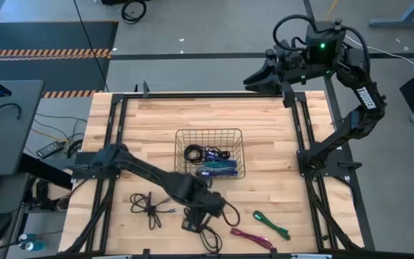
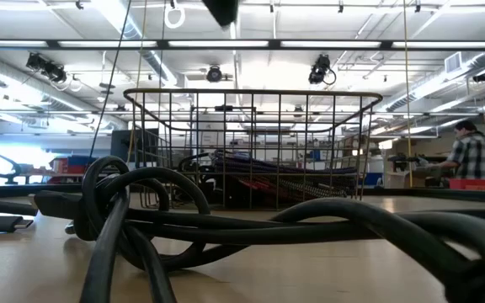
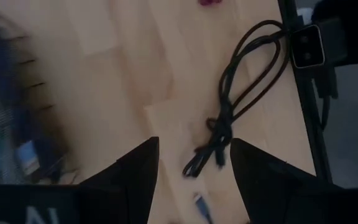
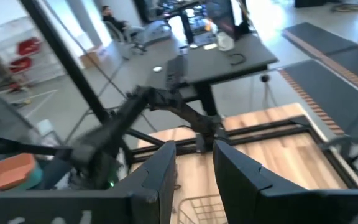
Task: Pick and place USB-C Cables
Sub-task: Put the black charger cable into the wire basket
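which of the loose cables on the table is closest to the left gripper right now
The black cable lying between the left gripper's open fingers at the table's front edge. The green and magenta cables lie farther right.

Not much to read here. On the right arm (image 1: 365, 97), upper right of the high view, a white brand mark runs along the dark link, but its letters are too small to make out. In the left wrist view, pale letters sit at the lower left on the gripper body (image 3: 30, 214), cut off by the frame edge and not legible. Nothing else carries readable text, numbers or signs.
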Tool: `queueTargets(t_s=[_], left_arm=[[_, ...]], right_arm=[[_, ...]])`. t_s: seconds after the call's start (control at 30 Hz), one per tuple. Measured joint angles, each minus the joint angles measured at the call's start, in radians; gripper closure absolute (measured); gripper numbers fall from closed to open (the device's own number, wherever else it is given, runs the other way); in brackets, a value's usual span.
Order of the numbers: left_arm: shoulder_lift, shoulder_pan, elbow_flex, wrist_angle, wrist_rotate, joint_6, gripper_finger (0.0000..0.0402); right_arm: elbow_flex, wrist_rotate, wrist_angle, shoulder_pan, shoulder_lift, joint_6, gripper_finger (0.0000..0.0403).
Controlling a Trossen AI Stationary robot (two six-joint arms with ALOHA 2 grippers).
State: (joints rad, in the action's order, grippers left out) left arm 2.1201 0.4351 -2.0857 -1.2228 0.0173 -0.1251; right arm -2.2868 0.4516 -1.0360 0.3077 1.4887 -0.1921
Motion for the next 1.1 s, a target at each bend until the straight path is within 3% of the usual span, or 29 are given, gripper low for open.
queueTargets(t_s=[0.2, 0.4, 1.1], left_arm=[[0.105, 0.039, 0.000, 0.092, 0.030, -0.097, 0.0196], [0.159, 0.062, 0.000, 0.116, 0.057, -0.099, 0.0196], [0.260, 0.067, 0.000, 0.125, 0.065, 0.015, 0.0196]], right_arm=[[0.000, 0.062, 0.018, 0.000, 0.000, 0.005, 0.0288], [0.000, 0.079, 0.018, 0.000, 0.000, 0.009, 0.0289], [0.000, 0.086, 0.018, 0.000, 0.000, 0.041, 0.0288]])
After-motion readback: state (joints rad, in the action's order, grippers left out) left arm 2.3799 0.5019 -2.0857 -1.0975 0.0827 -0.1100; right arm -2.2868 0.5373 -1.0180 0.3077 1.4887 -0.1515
